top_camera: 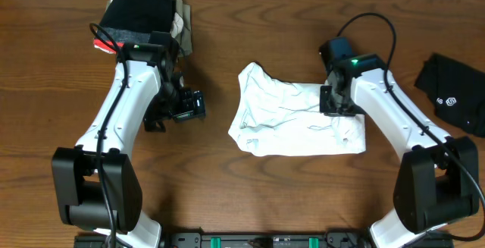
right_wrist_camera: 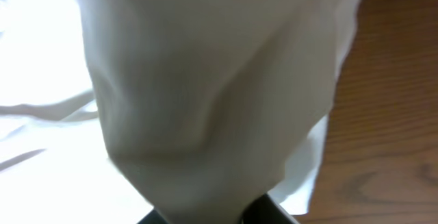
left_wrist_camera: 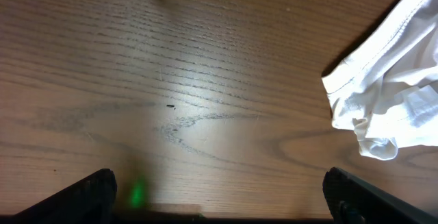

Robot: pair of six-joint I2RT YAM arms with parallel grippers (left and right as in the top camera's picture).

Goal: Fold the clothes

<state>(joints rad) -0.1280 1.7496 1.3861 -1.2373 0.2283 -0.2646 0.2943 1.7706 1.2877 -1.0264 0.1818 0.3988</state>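
Observation:
The white shirt [top_camera: 295,123] lies partly folded and wrinkled in the middle of the table. My right gripper [top_camera: 333,102] is at the shirt's upper right edge. In the right wrist view the white cloth [right_wrist_camera: 205,80] is bunched between its fingers [right_wrist_camera: 205,214], so it is shut on the shirt. My left gripper [top_camera: 189,105] hangs over bare wood just left of the shirt, open and empty, with its fingers wide apart [left_wrist_camera: 219,210]. The shirt's hemmed edge [left_wrist_camera: 390,94] shows at the right of the left wrist view. A black garment with a white logo [top_camera: 455,100] lies at the far right.
A pile of clothes with a black garment on top [top_camera: 140,13] sits at the back left, behind the left arm. The wooden table [top_camera: 227,195] stretches bare along the front.

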